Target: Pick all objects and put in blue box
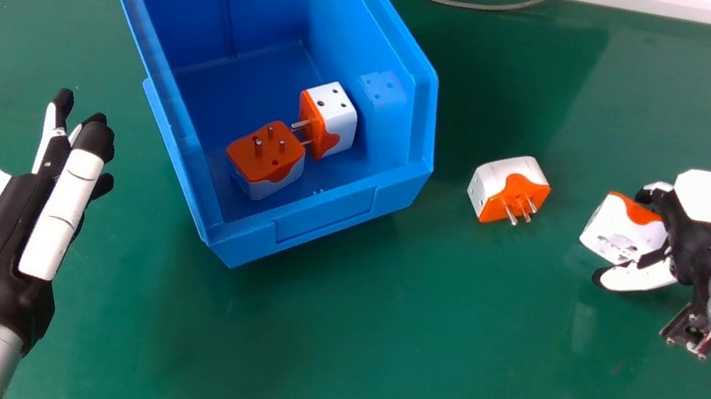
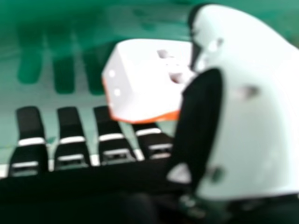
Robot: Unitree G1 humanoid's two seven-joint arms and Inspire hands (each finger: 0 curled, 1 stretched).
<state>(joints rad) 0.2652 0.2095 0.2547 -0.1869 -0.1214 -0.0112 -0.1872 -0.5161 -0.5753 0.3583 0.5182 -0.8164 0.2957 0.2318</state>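
The blue box (image 1: 323,219) stands left of centre with two orange-and-white plug adapters inside, one (image 1: 265,159) pins up and the other (image 1: 328,119) beside it. Right of the box, a third adapter (image 1: 501,181) lies on the table with its pins facing forward. A fourth adapter (image 1: 617,232) is between the thumb and fingers of my right hand (image 1: 699,239), which is open around it. In the right hand view, the thumb of my right hand (image 2: 252,112) overlaps this adapter (image 2: 145,79), with its orange edge beside the fingertips. My left hand (image 1: 11,228) is open, left of the box.
The green table (image 1: 409,353) extends in front of the box and between the two hands. A grey cable (image 1: 467,6) curves along the back edge, near white surfaces (image 1: 684,7). The raised box walls stand between my left hand and the loose adapters.
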